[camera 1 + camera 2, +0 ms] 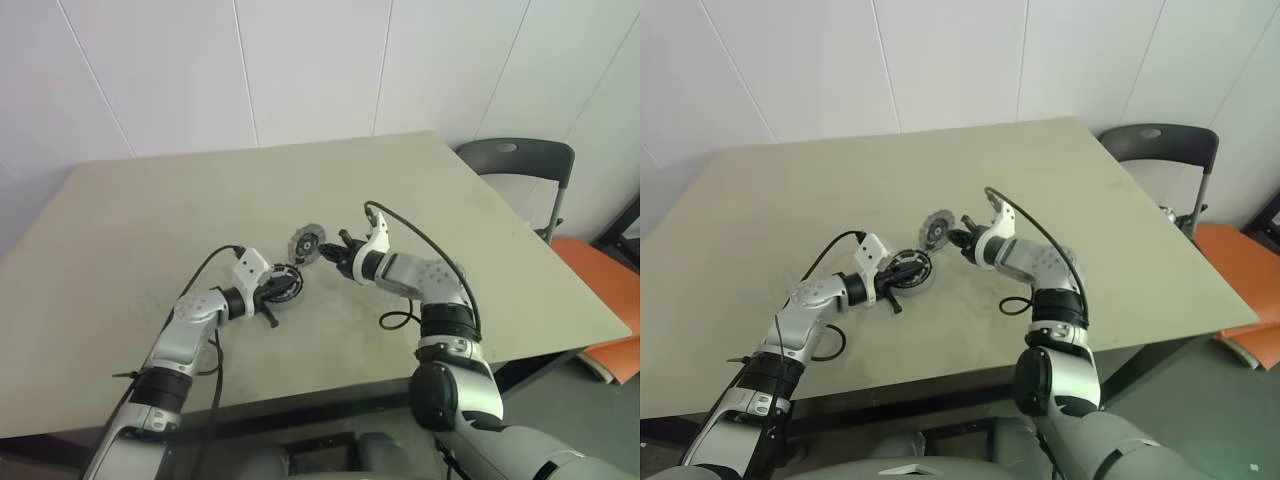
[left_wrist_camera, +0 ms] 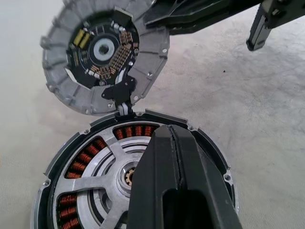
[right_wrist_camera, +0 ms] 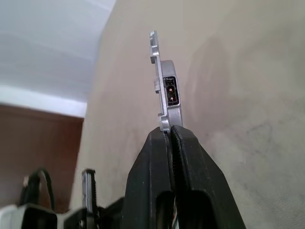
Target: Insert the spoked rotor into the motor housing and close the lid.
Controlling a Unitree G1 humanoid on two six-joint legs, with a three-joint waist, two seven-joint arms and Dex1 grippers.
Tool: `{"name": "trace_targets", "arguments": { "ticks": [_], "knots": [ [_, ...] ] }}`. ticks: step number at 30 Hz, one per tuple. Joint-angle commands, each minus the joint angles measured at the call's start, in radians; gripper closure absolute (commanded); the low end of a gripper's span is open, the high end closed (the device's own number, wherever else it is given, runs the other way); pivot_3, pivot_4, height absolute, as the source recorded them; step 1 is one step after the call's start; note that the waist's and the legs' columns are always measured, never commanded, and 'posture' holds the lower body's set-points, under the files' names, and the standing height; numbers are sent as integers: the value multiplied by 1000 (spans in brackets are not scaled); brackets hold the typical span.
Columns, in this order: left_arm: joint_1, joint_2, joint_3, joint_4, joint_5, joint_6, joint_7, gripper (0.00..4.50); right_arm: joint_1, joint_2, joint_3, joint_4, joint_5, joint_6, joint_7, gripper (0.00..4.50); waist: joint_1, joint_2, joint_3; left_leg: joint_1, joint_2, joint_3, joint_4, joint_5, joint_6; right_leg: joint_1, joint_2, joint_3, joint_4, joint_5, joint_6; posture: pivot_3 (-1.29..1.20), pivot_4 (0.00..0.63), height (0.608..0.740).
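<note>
Pinching the lid [image 3: 166, 86] by its rim, the right gripper [image 1: 340, 252] holds the disc on edge above the table [image 1: 120, 230], jaws clamped tight on the thin metal. Its circuit-board face shows in the left wrist view, just beyond the motor housing [image 2: 90, 162], at about one o'clock from it in the head views. The left gripper [image 1: 272, 292], fingers closed together, is over the housing, the spoked rotor [image 2: 102, 164] seated inside.

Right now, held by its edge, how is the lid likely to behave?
The lid looks like rigid metal, so it should not bend. The right fingers pinch only its thin rim, so it may pivot or slip. Standing on edge, the round disc would probably roll if released.
</note>
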Motion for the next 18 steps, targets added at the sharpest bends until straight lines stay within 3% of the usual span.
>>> {"name": "trace_targets", "arguments": {
  "ticks": [1,12,18],
  "knots": [
    [-4,15,6,18,12,28,12,4500,-9,-55,186,-84,-32,-19,181,4464,0,0,0,0,0,0,0,0,0,0,0,0,0,0,0,0,0,740],
    [4,16,2,-23,-26,68,-39,4500,43,-250,611,-207,-265,-227,475,4464,0,0,0,0,0,0,-1,0,0,0,0,-1,-2,0,0,0,0,740],
    [50,37,3,-237,-202,277,-167,4500,41,-285,677,-210,-352,-320,534,4464,0,0,0,-1,0,0,-2,-1,1,0,0,-1,-4,0,1,0,0,740]
  ]
}}
